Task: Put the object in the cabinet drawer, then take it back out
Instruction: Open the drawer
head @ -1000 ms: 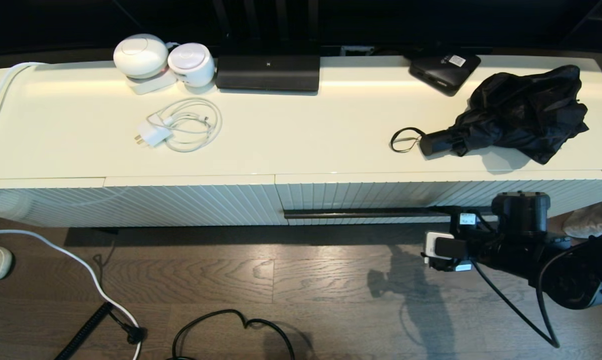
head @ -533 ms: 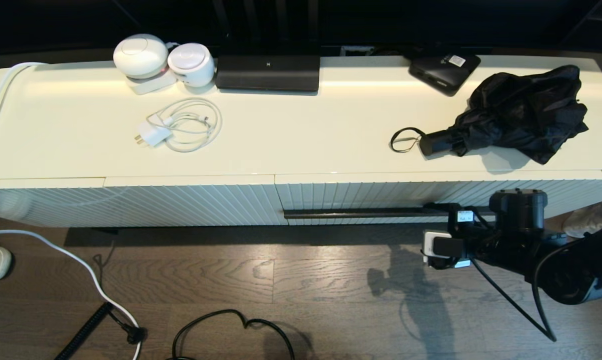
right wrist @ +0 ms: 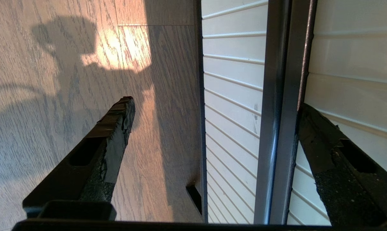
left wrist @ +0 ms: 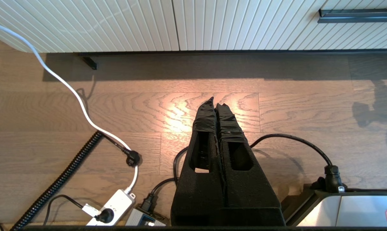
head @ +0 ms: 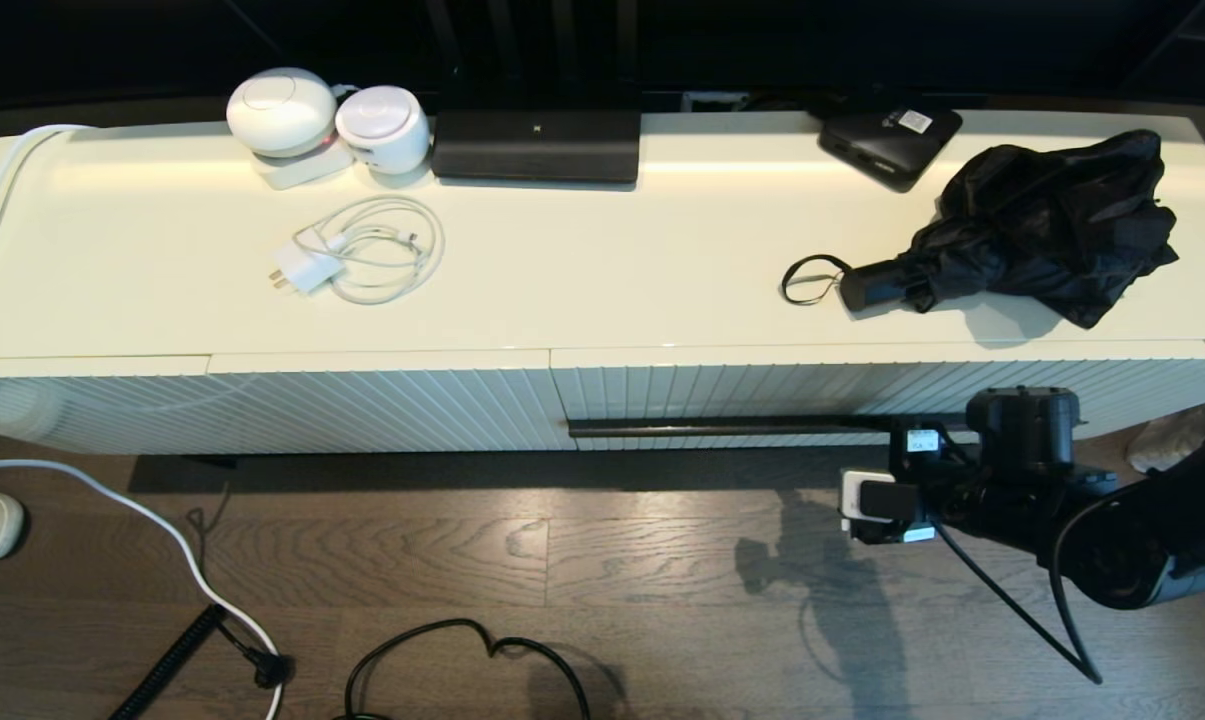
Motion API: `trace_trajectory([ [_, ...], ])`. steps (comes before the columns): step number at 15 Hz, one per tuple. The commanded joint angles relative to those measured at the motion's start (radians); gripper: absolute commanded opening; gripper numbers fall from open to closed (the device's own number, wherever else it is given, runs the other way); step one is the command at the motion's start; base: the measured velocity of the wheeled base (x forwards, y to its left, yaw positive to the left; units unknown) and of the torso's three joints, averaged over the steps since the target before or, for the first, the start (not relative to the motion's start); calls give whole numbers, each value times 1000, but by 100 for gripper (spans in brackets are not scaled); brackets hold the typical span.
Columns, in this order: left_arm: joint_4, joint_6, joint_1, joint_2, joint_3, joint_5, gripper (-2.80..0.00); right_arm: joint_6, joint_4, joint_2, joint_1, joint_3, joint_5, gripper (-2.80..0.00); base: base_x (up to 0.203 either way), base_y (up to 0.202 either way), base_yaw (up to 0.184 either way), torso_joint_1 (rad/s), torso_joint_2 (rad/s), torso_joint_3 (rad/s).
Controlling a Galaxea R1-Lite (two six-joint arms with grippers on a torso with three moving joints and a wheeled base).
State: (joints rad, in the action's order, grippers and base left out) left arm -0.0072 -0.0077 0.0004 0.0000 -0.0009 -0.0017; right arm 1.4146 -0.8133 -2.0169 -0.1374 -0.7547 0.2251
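The black folding umbrella lies on the right of the cabinet top, with its handle and wrist loop pointing left. Below it the cabinet drawer is closed, its ribbed cream front carrying a long dark handle bar. My right gripper is at the bar's right end. In the right wrist view it is open and straddles the handle bar: one finger sits behind the bar against the drawer front, the other hangs over the floor. My left gripper is shut and empty, high above the floor.
A flat black box, a black device, two white round units and a white charger with coiled cable sit on the cabinet top. Cables and a power strip lie on the wooden floor.
My right arm has stayed about where it was at the handle bar. The umbrella and drawer have not moved.
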Motion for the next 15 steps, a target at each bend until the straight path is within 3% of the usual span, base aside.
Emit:
trace_trajectory([
  [1, 0, 0, 1, 0, -1, 0, -280, 7, -4, -6, -1, 0, 2, 0, 0, 0, 0, 0, 0, 0],
  [7, 0, 0, 1, 0, 0, 0, -280, 6, 4, 9, -1, 20, 2, 0, 0, 0, 0, 0, 0, 0],
  [15, 0, 0, 1, 0, -1, 0, -280, 6, -22, 39, -2, 153, 0, 0, 0, 0, 0, 0, 0, 0],
])
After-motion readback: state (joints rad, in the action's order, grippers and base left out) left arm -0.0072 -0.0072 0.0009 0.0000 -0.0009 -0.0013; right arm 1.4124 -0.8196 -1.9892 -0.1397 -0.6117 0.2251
